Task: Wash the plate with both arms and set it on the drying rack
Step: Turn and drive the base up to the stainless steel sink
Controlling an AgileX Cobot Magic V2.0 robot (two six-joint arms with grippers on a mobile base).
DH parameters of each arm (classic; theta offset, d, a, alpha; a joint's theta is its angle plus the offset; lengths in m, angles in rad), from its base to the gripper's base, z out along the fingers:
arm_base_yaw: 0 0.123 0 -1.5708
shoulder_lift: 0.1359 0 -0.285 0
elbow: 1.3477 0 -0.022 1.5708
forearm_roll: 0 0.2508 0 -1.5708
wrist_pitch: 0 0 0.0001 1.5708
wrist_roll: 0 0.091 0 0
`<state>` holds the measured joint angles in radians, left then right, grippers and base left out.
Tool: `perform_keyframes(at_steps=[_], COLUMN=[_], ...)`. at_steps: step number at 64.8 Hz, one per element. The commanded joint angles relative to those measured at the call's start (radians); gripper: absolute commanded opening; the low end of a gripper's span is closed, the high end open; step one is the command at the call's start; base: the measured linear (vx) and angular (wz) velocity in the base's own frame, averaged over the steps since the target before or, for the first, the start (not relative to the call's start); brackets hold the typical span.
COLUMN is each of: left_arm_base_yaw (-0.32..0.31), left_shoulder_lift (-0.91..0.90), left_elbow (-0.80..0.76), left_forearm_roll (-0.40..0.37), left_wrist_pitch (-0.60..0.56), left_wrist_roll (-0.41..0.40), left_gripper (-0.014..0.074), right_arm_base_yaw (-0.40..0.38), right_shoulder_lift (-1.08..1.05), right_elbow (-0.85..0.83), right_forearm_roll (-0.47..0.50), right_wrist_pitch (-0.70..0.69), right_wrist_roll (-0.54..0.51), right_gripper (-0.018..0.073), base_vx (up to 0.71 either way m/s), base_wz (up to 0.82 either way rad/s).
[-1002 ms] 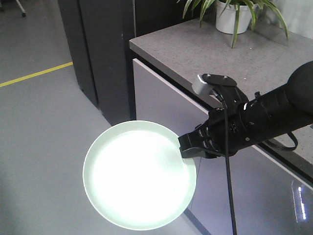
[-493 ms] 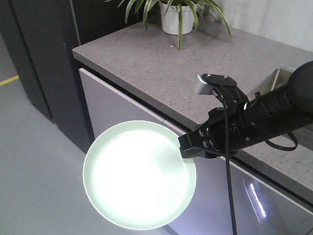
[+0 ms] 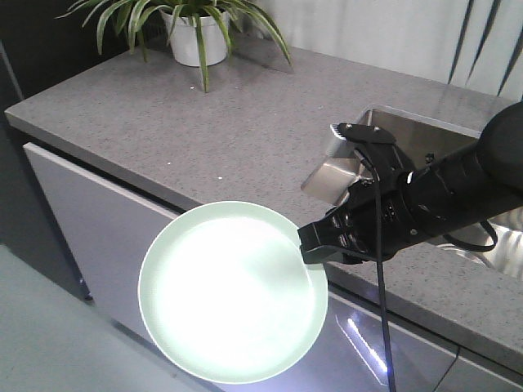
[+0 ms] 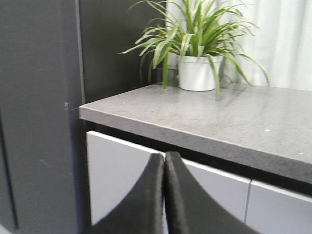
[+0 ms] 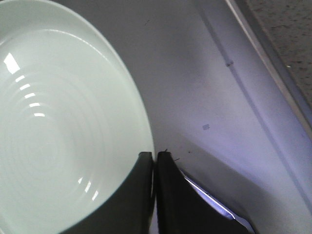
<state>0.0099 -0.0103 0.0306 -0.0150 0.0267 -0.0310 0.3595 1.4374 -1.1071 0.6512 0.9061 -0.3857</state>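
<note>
A: Where is the plate?

B: The plate (image 3: 233, 292) hangs from the right gripper (image 3: 309, 247), whose fingers are pinched tight on the rim at the plate's right edge. Its face is turned up toward the front camera. The disc spreads leftward from the fingers, out past the front edge of the countertop (image 3: 204, 139) and over the cabinet front (image 3: 90, 204).

A: And the sink?

B: The sink (image 3: 425, 135) lies behind and to the right of the plate, beyond the right arm. The carry likely has to go back and right, over the counter edge.

A: Anything in the basin?

B: The arm hides most of it, and the corner that shows is bare steel. No drying rack is in view.

A: The left gripper?

B: The left gripper (image 4: 165, 163) has its fingers pressed together on nothing. It points at the counter end by the potted plant (image 3: 192, 33). Only the right arm has the plate.
</note>
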Motion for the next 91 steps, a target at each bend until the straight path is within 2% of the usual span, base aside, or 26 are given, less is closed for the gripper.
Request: perform_keyframes(at_steps=[1,91], left_arm_base_yaw=[-0.005,-0.005], left_shoulder_lift=[-0.015,-0.015], left_elbow=[-0.029,-0.029], left_forearm_roll=[-0.002,-0.002], left_wrist_pitch=[-0.073,-0.073], left_wrist_roll=[-0.004,-0.004], left_gripper=[-0.0006,-0.0006], right_arm_base_yaw=[-0.003,-0.003], right_shoulder_lift=[-0.039,-0.039], right_elbow=[-0.026,-0.026], right_forearm_roll=[0.042,0.042], right_wrist_pitch=[-0.021,-0.023], right_wrist_roll=[-0.008,-0.008], right_gripper=[-0.0001,-0.0001], base_vx=[0.09,0.11], base_wz=[-0.35,-0.26])
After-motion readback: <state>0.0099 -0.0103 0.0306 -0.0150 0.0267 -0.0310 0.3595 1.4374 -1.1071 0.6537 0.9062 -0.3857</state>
